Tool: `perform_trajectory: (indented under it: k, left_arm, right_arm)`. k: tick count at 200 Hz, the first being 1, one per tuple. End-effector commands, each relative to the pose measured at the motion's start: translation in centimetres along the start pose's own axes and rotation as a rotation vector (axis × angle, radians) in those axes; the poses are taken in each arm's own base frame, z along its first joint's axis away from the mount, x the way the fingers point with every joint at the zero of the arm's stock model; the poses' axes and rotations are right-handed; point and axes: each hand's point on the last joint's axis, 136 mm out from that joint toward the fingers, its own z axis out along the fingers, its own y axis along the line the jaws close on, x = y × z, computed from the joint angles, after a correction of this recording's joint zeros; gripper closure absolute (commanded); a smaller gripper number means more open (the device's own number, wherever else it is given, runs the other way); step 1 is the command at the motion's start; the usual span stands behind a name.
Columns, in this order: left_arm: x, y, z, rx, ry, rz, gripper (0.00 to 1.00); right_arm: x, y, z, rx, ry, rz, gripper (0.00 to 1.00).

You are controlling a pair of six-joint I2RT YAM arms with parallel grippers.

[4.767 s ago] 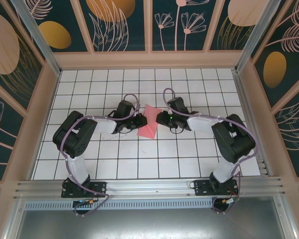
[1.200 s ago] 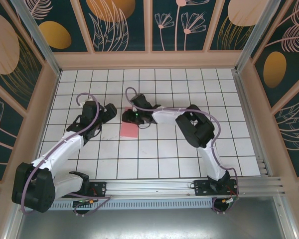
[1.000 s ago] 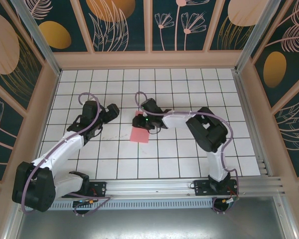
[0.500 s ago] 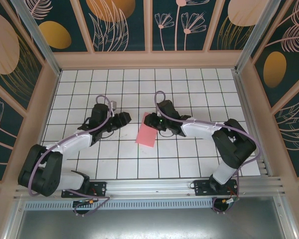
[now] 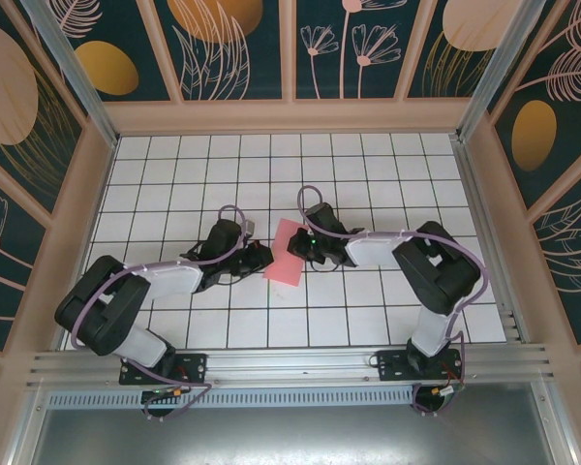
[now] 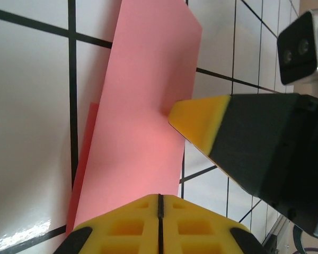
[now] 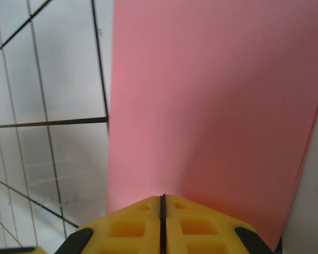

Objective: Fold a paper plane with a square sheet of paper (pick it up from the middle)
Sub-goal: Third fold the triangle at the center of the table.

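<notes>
The pink paper (image 5: 287, 254) is a folded oblong lying tilted on the white tiles in the top view. My right gripper (image 5: 297, 246) is at its right edge, shut on it. In the right wrist view the paper (image 7: 212, 90) rises in a soft ridge into the shut yellow jaws (image 7: 162, 197). My left gripper (image 5: 261, 258) sits at the paper's left edge, shut. In the left wrist view its tips (image 6: 159, 197) lie over the paper's (image 6: 143, 106) near end. There a darker under-layer shows at the left, and the right gripper's yellow fingertip (image 6: 199, 119) touches the paper's far side.
The white tiled floor (image 5: 368, 300) spreads all round the paper. Pale wooden walls (image 5: 290, 116) with dark leaf-patterned panels enclose it. The right wrist's camera block (image 6: 303, 47) shows at the top right of the left wrist view. Both arm bases stand on the metal rail (image 5: 290, 363).
The right gripper has carried the paper from left of centre rightward to the middle. The left gripper has swung right and down to meet the paper's left edge.
</notes>
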Motion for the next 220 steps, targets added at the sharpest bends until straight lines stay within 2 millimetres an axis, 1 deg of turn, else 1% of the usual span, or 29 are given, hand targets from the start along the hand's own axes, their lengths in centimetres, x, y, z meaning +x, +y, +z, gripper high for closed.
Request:
perform_trajectory:
  k: [1,28,62,78,100,113,123,144,164,183,204,220]
  left_arm:
    - [-0.3,-0.4,0.7,0.013,-0.014,-0.007,0.91]
    - [-0.4,0.5,1.4,-0.026,-0.010,-0.006,0.91]
    - [-0.9,1.2,2.3,-0.065,-0.011,0.006,0.92]
    - [-0.9,1.8,2.5,-0.088,-0.010,0.006,0.93]
    - [-0.4,2.7,2.7,-0.112,0.004,-0.003,0.94]
    - [-0.1,3.4,2.8,-0.134,0.011,-0.010,0.94]
    - [0.0,3.9,2.9,-0.150,0.015,-0.014,0.94]
    - [0.3,4.6,3.0,-0.171,0.021,-0.021,0.95]
    - [0.4,5.1,3.0,-0.190,0.020,-0.031,0.97]
    - [0.5,5.6,2.8,-0.210,0.019,-0.038,0.98]
    - [0.8,6.1,2.7,-0.229,0.021,-0.047,1.00]
    - [1.1,6.4,2.6,-0.235,0.025,-0.055,1.00]
  right_arm:
    - [-1.3,1.0,0.6,-0.035,-0.012,-0.016,0.90]
    - [-1.7,0.5,1.7,-0.026,0.010,-0.044,0.90]
    - [-2.0,-0.1,2.8,-0.014,0.041,-0.077,0.90]
    - [-2.2,0.1,2.6,-0.018,0.036,-0.080,0.90]
    - [-2.4,1.3,1.6,-0.049,0.019,-0.091,0.89]
    - [-2.1,2.0,1.0,-0.066,0.016,-0.099,0.89]
    - [-1.5,2.4,0.9,-0.076,0.025,-0.104,0.89]
    - [0.2,2.8,1.4,-0.079,0.058,-0.109,0.90]
    - [1.4,2.2,2.0,-0.067,0.084,-0.095,0.90]
    - [1.9,0.8,2.4,-0.031,0.094,-0.084,0.90]
    - [1.6,-1.1,2.2,0.029,0.088,-0.080,0.90]
    - [0.7,-2.7,1.6,0.072,0.064,-0.071,0.91]
